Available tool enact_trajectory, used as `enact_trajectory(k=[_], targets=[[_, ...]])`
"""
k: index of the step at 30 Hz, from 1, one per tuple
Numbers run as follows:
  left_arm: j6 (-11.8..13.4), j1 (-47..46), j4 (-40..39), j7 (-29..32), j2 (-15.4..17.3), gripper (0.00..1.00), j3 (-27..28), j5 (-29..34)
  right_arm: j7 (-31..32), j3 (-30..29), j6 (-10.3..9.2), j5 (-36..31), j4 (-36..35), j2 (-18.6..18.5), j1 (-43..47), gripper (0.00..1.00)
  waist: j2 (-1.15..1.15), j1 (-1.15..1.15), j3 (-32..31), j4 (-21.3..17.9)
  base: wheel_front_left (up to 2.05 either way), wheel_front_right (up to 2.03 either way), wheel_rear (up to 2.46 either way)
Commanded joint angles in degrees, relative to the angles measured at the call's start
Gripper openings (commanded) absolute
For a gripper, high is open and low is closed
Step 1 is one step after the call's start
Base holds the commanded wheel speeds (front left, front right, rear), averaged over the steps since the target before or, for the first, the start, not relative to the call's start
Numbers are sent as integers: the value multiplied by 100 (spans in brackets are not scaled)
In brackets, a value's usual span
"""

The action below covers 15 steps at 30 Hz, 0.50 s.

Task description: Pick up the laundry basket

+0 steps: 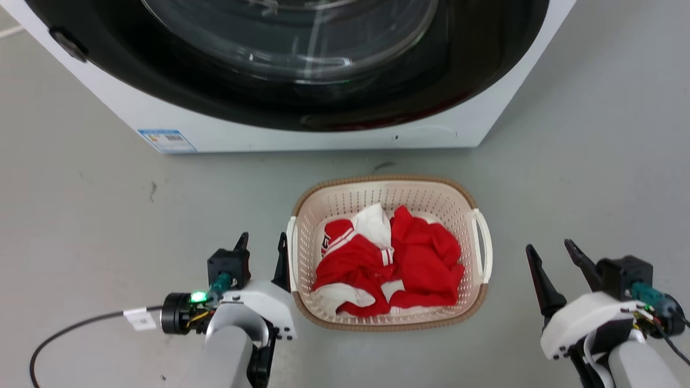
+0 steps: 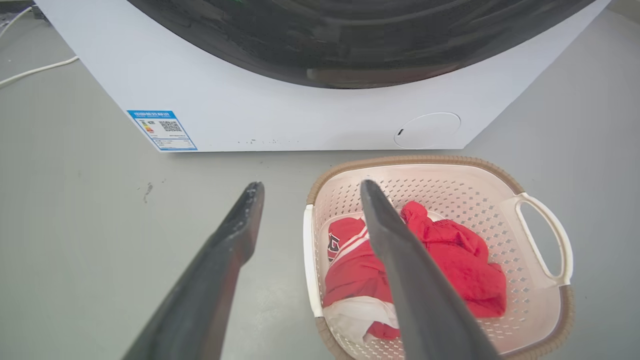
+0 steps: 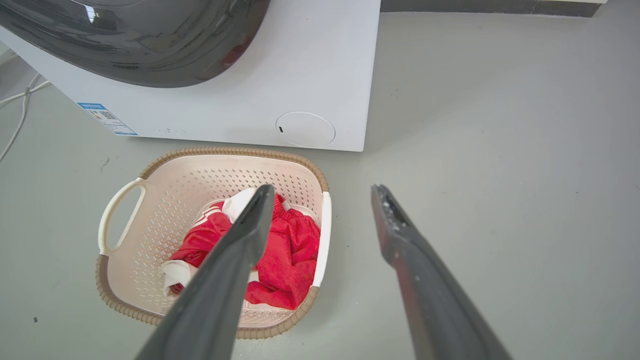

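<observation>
2 grippers nearest me, both spread apart, nothing in either. L gripper [image 1: 263, 237] is just beside the basket [image 1: 345, 202] at its left handle [image 1: 291, 253], can't tell if it's touching tbh. R gripper [image 1: 550, 247] is out past the right handle [image 1: 483, 248] w/ bare floor [image 1: 108, 215] btw them. So 1 basket on the floor between the two, red/white clothes [image 1: 426, 258] piled inside. Just behind it, 1 washer [image 1: 323, 137].

A blue-edged sticker [image 2: 161, 130] sits at the lower left corner of the washer [image 2: 300, 110] front. It carries a QR code and coloured bars, but its print is too small to read. In the laundry basket [image 2: 410, 161] in front of the washer, the red garment [image 2: 350, 272] bears a folded, unreadable emblem.
</observation>
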Motion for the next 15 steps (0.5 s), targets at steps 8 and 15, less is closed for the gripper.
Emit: enact_trajectory(k=[8, 15], targets=[[-257, -961, 1052, 346, 0, 100, -35, -324, 143, 630, -2, 678, 1002, -241, -1011, 100, 0, -1, 766, -91, 0, 0, 0], [-513, -1704, 1982, 974, 71, 100, 6, -539, 421, 1429, -2, 1405, 1757, -368, -1908, 100, 0, -1, 1186, -162, 0, 0, 0]])
